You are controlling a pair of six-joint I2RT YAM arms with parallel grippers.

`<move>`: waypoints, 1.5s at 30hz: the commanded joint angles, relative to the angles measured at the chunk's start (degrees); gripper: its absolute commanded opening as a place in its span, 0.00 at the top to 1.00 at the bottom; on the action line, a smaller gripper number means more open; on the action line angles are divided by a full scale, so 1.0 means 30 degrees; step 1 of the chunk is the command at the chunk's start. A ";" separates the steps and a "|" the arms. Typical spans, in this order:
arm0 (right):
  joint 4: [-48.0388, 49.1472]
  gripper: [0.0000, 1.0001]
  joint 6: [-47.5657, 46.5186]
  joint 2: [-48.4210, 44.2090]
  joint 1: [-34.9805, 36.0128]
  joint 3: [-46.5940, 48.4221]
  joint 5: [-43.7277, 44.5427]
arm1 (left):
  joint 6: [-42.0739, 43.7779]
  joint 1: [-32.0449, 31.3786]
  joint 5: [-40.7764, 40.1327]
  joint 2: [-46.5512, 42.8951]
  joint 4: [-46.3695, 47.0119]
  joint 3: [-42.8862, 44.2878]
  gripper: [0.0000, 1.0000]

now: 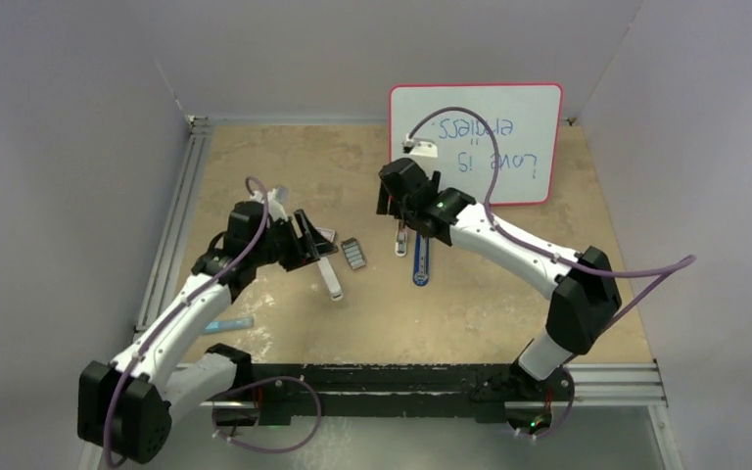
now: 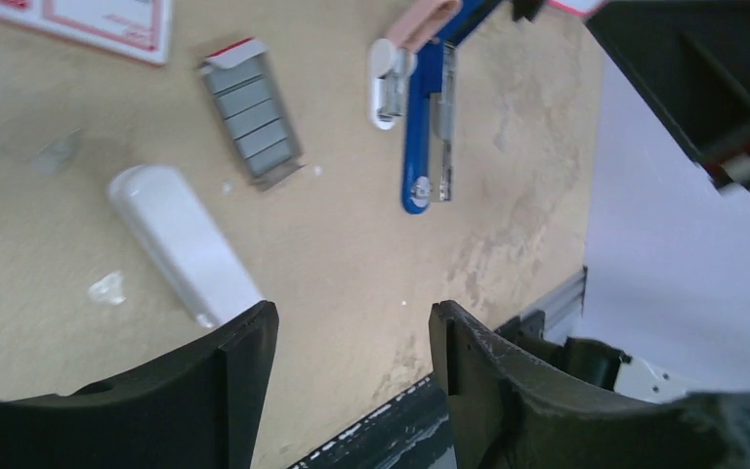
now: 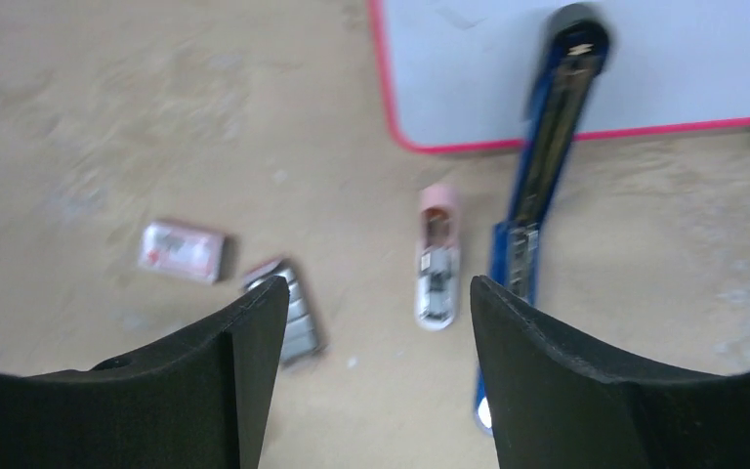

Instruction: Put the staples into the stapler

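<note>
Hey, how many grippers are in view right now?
2. The left gripper hovers open near the white oblong bar; the right gripper hovers open above the stapler, by the whiteboard. None appear hidden.

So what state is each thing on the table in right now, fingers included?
stapler: lying open, metal channel showing
staples: lying flat, apart from the stapler
white bar: lying flat
left fingers: open, holding nothing
right fingers: open, holding nothing
</note>
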 commanded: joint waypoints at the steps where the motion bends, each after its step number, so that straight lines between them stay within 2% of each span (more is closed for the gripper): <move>1: 0.0767 0.28 -0.0194 0.1292 -0.1516 -0.0413 0.1019 | 0.1413 -0.0039 0.4275 0.2903 0.2352 0.1854 0.39; 4: 0.1354 0.27 -0.0894 0.2424 -0.1987 0.0102 0.1045 | 0.1099 -0.0625 0.4926 0.4692 0.3904 0.2112 0.34; 9: 0.2605 0.29 -0.2097 0.3812 -0.2587 0.0816 0.0183 | 0.0726 -0.2098 0.4243 0.7436 0.4601 0.3642 0.33; 15: 0.2522 0.38 -0.2490 0.5481 -0.2966 0.1678 0.0529 | -0.0225 -0.2667 0.3366 0.9969 0.5199 0.4713 0.50; 18: 0.2557 0.43 -0.2657 0.5865 -0.3186 0.1653 0.0418 | -0.0486 -0.2780 0.3181 1.1045 0.5234 0.5284 0.53; 24: 0.2888 0.47 -0.2863 0.5945 -0.3310 0.0896 -0.0680 | -0.0891 -0.3057 0.2816 1.2854 0.5432 0.6390 0.54; 29: 0.3017 0.57 -0.2885 0.5843 -0.3316 0.0522 -0.1917 | -0.1019 -0.3249 0.1935 1.4299 0.5333 0.7171 0.55; 34: 0.2589 0.56 -0.2881 0.5807 -0.3315 0.0459 -0.1957 | -0.0955 -0.3386 0.0858 1.5474 0.5288 0.7641 0.58; 39: 0.2422 0.57 -0.2885 0.5753 -0.3317 0.0255 -0.2093 | -0.0963 -0.3670 0.1095 1.6608 0.5639 0.8059 0.59; 45: 0.2917 0.76 -0.2707 0.5331 -0.3317 -0.0264 -0.2512 | -0.0925 -0.3988 0.1050 1.7289 0.5950 0.8460 0.62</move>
